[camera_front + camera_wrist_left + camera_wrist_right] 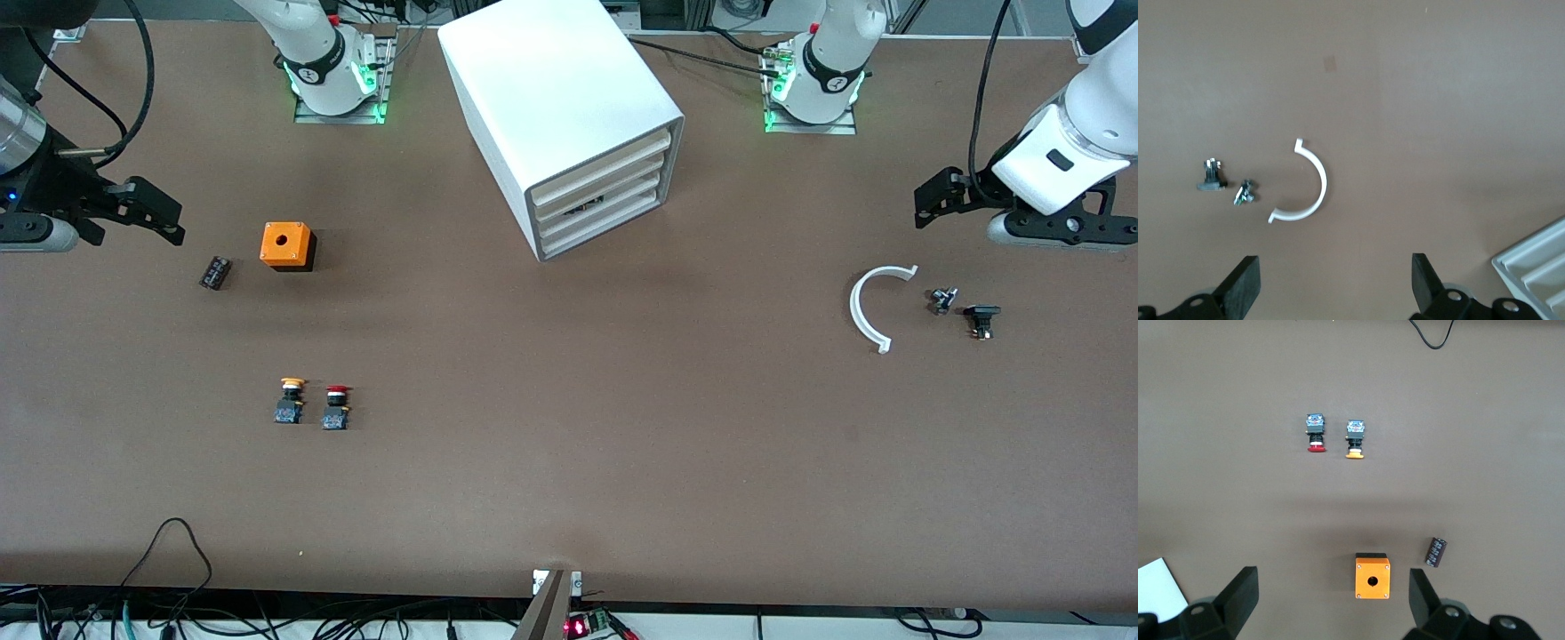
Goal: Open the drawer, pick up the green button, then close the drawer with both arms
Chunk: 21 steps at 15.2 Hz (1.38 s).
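Observation:
The white cabinet (560, 98) stands at the middle of the table near the robots' bases, with four cream-white drawers (600, 200) stacked in its front, all pushed in. A small dark shape shows in a gap between the drawers. The green button is hidden. My left gripper (938, 197) hangs open and empty over the table at the left arm's end; its wrist view shows the fingers wide apart (1335, 267). My right gripper (160, 213) hangs open and empty at the right arm's end, over the table beside an orange box (1372, 576), its fingers wide apart (1333, 580).
The orange box (287, 245) and a black cylinder (214, 272) lie near the right gripper. A yellow-orange-capped button (290, 401) and a red-capped one (336, 408) stand nearer the camera. A white curved piece (867, 311) and two small dark parts (941, 300) (981, 320) lie below the left gripper.

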Each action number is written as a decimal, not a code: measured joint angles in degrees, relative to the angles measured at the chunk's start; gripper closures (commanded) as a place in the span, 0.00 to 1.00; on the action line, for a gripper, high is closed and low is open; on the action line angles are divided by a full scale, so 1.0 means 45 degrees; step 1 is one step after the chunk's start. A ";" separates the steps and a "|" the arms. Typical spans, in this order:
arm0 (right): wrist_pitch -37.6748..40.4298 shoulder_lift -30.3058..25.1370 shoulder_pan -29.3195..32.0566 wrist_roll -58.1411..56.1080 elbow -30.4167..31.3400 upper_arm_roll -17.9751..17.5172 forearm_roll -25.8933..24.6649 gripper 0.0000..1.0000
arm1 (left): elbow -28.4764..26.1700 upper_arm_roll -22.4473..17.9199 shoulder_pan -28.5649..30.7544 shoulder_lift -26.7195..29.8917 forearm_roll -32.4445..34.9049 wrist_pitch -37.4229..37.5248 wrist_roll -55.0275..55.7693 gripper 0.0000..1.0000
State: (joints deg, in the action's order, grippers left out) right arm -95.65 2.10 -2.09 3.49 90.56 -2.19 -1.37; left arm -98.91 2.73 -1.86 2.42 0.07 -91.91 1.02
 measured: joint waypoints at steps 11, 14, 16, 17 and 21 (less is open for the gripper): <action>-0.0329 0.1771 -0.0022 0.0010 0.0245 -0.0004 -0.0003 0.00 | -0.0404 0.0053 -0.0227 -0.1528 -0.5894 0.1718 -0.3241 0.01; -0.0484 0.2229 -0.0220 0.1070 0.0243 -0.0037 0.0149 0.00 | -0.1553 0.0049 -0.0222 -0.2129 -0.8443 0.0832 -0.5148 0.02; -0.0578 0.2592 -0.0422 0.1582 0.0236 -0.0069 0.0227 0.00 | -0.2705 0.0085 -0.0277 -0.2381 -0.9835 -0.0353 -0.6785 0.04; -0.0682 0.2807 -0.0534 0.1690 0.0234 -0.0072 0.0228 0.00 | -0.3287 0.0178 -0.0290 -0.2550 -1.0558 -0.0844 -0.7605 0.05; -0.1291 0.3504 -0.0753 0.1891 0.0208 -0.0076 0.0303 0.00 | -0.5091 0.0951 -0.0407 -0.3819 -1.3063 -0.2419 -1.0013 0.20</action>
State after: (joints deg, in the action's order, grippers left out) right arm -101.46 17.87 -5.47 12.00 91.49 -2.54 0.00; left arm -121.82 7.01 -3.69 -14.76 -58.71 -102.80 -44.04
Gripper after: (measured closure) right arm 0.000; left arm 0.079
